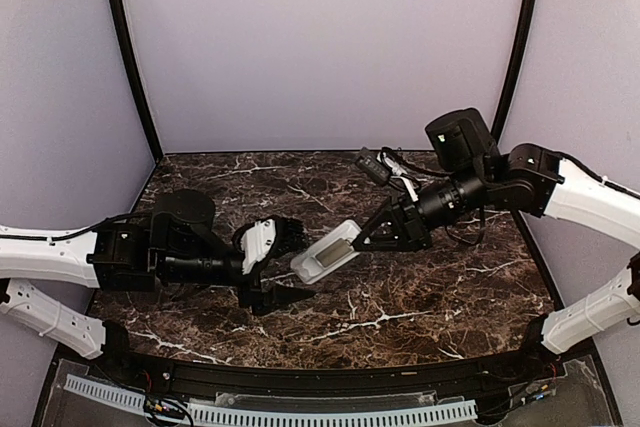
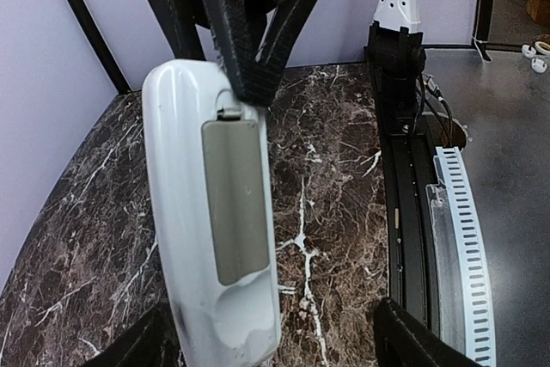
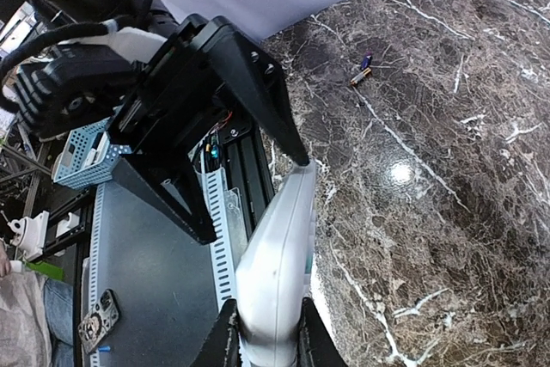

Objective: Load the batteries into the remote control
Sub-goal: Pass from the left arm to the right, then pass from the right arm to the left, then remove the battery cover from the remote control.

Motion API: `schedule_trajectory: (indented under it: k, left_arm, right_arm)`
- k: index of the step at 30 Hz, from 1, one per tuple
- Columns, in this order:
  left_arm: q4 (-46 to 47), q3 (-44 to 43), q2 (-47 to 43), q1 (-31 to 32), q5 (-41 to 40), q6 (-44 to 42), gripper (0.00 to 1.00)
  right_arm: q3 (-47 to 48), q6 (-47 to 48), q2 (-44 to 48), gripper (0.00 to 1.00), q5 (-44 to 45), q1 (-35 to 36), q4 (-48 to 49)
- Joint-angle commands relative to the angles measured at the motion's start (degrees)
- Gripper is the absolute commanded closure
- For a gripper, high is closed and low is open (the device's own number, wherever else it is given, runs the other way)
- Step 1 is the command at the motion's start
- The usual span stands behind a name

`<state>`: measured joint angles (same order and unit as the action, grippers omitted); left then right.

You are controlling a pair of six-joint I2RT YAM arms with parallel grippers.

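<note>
The white remote control (image 1: 326,254) hangs above the middle of the table, back side up, with a flat grey cover (image 2: 234,199) set in its back. My right gripper (image 3: 265,341) is shut on one end of it, a finger pressing each broad face. At the remote's other end my left gripper (image 2: 275,330) is open, its fingers spread wide on either side and apart from the remote. In the top view the right gripper (image 1: 375,235) and left gripper (image 1: 283,265) face each other. A reddish-orange battery (image 3: 359,73) with a dark end lies on the marble far beyond; I cannot tell whether it is one or two.
A black rail and a white slotted strip (image 2: 460,238) run along the table's near edge. Lavender walls close the table in on three sides. The left arm's body (image 1: 170,247) lies low over the left part of the table.
</note>
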<state>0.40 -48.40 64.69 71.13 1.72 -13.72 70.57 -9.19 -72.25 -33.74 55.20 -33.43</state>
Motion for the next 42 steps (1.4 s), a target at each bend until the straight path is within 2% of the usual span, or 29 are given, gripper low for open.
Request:
schedule_trajectory:
  k: [1, 3, 8, 12, 15, 16, 17, 20, 22, 24, 28, 34, 37, 42]
  left_arm:
    - [-7.1, -2.4, -1.6, -2.5, 7.4, 1.4, 0.20]
    - [-8.2, -3.6, -0.6, -2.7, 8.6, 2.0, 0.21]
    - [-10.0, -7.2, 2.2, -2.8, 8.9, 3.0, 0.36]
    - [-8.8, -7.9, 1.9, -2.8, 9.5, 3.0, 0.58]
    - [-9.5, -8.1, 1.5, -2.8, 9.6, 2.4, 0.84]
    - [-10.4, -8.1, 1.4, -2.8, 9.6, 2.3, 0.88]
    - [-10.7, -8.0, 1.3, -2.8, 9.6, 2.2, 0.97]
    - [-10.9, -7.4, 0.4, -2.8, 9.0, 2.1, 1.00]
    - [-10.3, -6.9, -0.3, -2.8, 7.8, 2.1, 1.00]
    - [-9.8, -7.2, -0.6, -2.8, 5.1, 2.1, 1.00]
    - [-10.0, -8.9, -0.4, -2.8, -4.4, 2.0, 1.00]
    - [-7.3, -9.3, -0.9, -2.7, -18.0, 1.5, 1.00]
    - [-5.2, -9.3, -0.8, -2.7, -22.1, 1.0, 1.00]
    - [-4.8, -10.4, 0.2, -2.7, -22.9, 1.7, 1.00]
  right_arm:
    - [4.2, 4.6, -0.3, 1.00, -4.3, 0.6, -1.5]
    - [5.4, 5.9, -0.7, 1.00, -6.4, 1.0, -1.7]
    - [7.6, 8.7, -2.3, 1.00, -7.3, 2.4, -2.9]
    - [8.7, 8.8, -2.8, 1.00, -6.7, 2.9, -3.5]
    - [8.9, 8.8, -2.3, 1.00, -5.9, 2.9, -3.5]
    - [8.9, 9.8, -2.1, 1.00, -5.6, 3.0, -3.5]
    - [8.8, 10.1, -1.9, 1.00, -5.1, 2.9, -3.5]
    - [9.0, 9.9, -1.5, 1.00, -2.9, 2.9, -3.4]
    - [8.5, 9.3, -0.3, 0.86, 1.1, 2.9, -2.8]
    - [7.2, 9.2, 1.8, 0.66, 5.7, 2.9, -0.8]
    - [0.6, 11.3, 9.4, 0.47, 15.6, 3.1, 7.9]
    - [-14.3, 26.0, 20.8, 0.40, 15.7, 4.0, 31.5]
    - [-18.7, 37.3, 20.7, 0.42, 11.8, 5.7, 41.8]
    - [-20.2, 51.4, 15.1, 0.37, 12.2, 8.1, 50.6]
